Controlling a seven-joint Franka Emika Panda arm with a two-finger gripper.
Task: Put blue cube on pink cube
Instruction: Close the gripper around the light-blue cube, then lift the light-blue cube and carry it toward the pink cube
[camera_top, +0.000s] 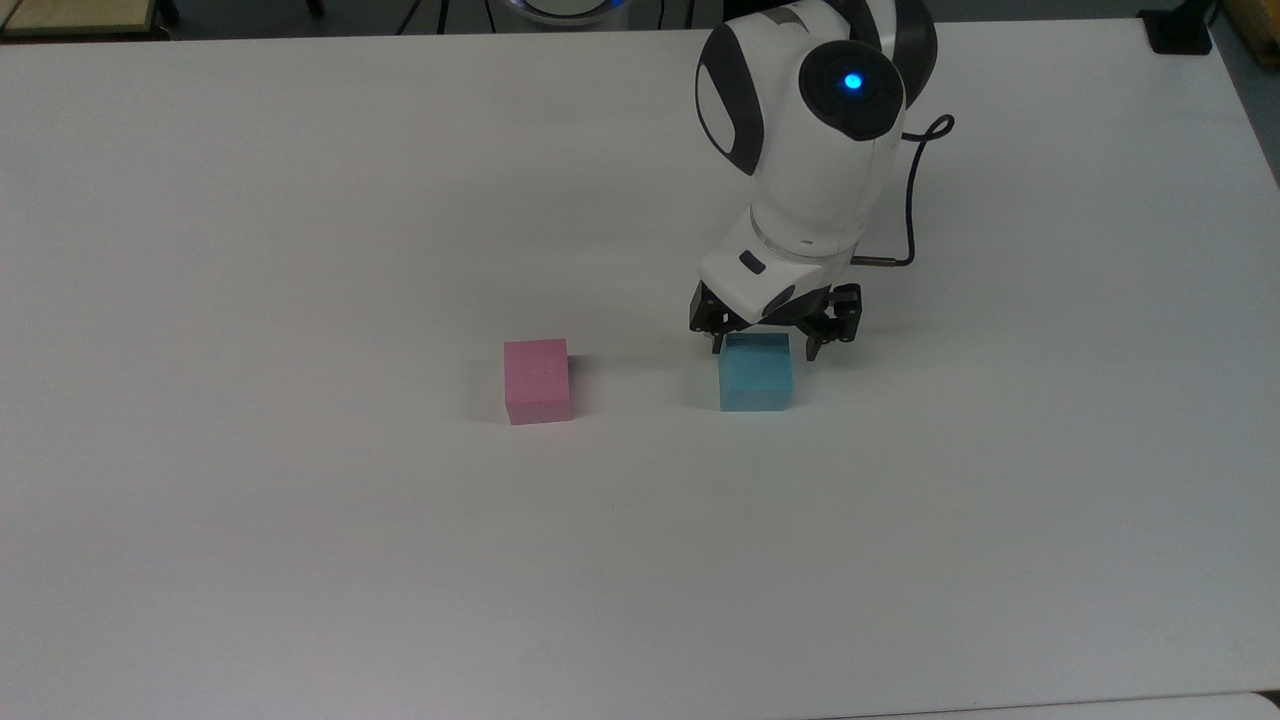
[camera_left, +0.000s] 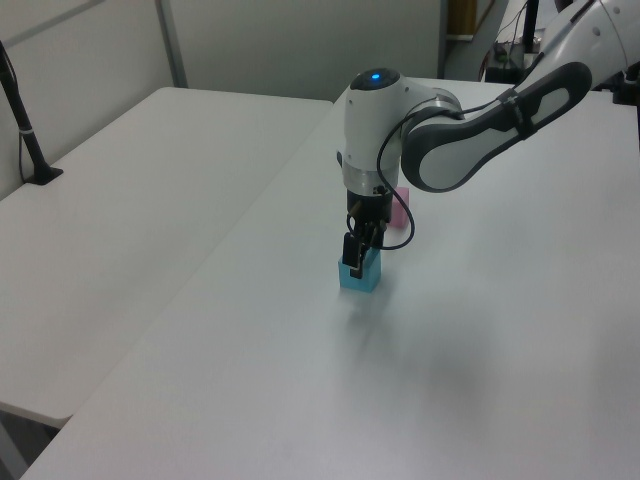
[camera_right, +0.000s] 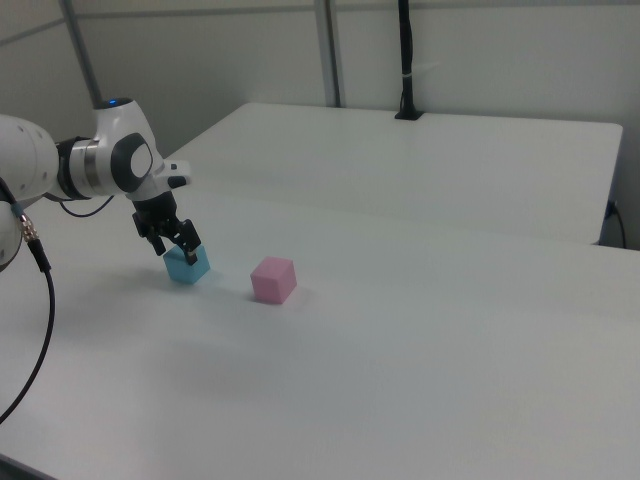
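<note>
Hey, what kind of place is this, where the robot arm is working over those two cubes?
Most likely a robotics lab or test bench: a robot arm's gripper over plain white tables, with just a blue cube and a pink cube set out, and a black clamped pole.
</note>
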